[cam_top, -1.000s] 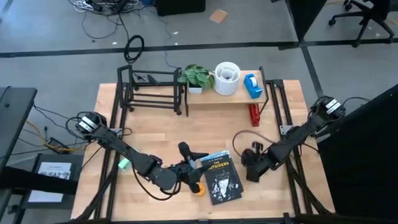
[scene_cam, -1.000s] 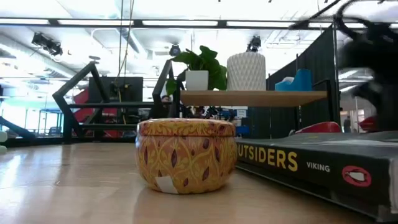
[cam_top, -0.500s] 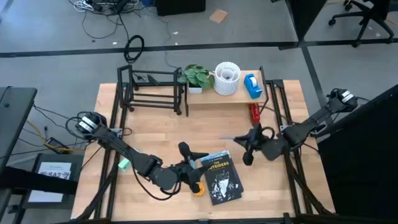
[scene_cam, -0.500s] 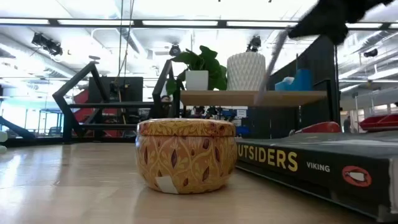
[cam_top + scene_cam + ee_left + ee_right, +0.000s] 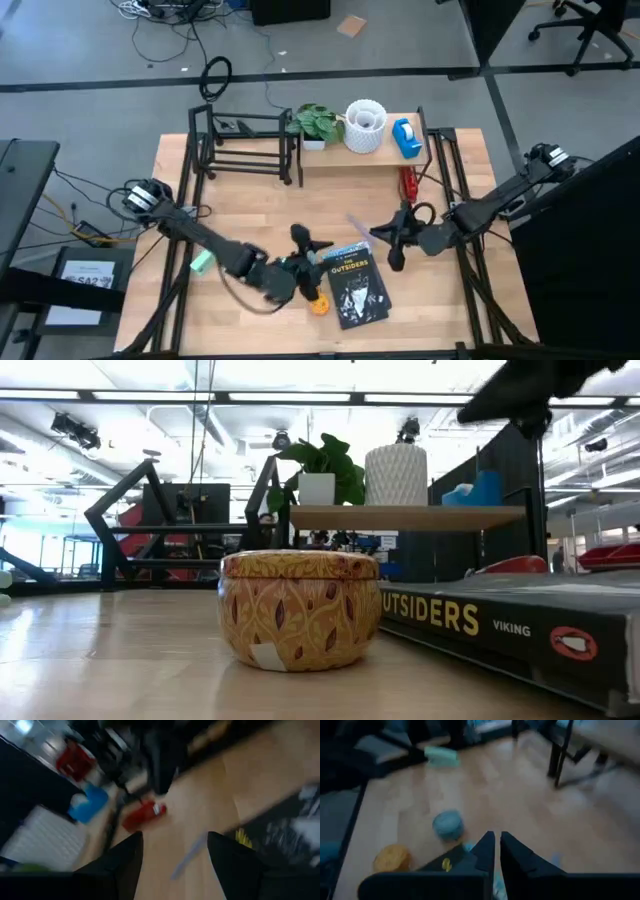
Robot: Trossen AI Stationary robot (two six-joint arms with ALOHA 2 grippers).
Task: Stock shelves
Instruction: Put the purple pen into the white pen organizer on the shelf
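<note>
Two tools near book (image 5: 356, 287): left tool (image 5: 312, 246) at its left edge, fingers apart, empty; right tool (image 5: 385, 232) just above its right corner, fingers nearly closed, empty, beside thin pale strip (image 5: 358, 226) on table. Shelves (image 5: 350, 152) well beyond book, at tabletop (image 5: 250, 215) far edge.

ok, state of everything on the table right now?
left claw: open, empty
right claw: nearly shut, empty
pale stick: on table
book: closed, flat on table
tin: upright, lid on
plant: upright on plank shelf
vase: upright on the same shelf
</note>
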